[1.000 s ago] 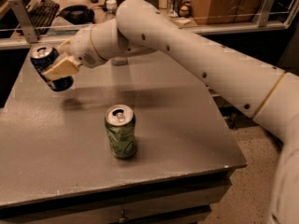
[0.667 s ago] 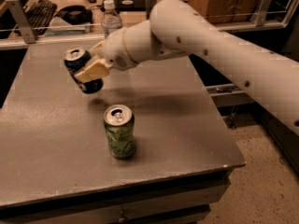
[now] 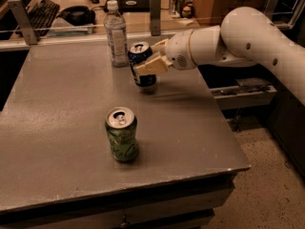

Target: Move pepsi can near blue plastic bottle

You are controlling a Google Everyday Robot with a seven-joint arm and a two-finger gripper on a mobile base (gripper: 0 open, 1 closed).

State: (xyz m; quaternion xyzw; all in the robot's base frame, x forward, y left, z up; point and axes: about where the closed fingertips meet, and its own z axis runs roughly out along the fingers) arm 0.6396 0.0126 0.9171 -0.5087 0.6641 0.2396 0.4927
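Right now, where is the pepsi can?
In the camera view, the pepsi can is held by the gripper at the far side of the table, just right of the blue plastic bottle.

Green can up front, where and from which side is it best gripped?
Probably take the green can across its mid-body from the right, the arm's side: it stands upright, alone. The gripper, farther back, is shut on the pepsi can beside the blue plastic bottle.
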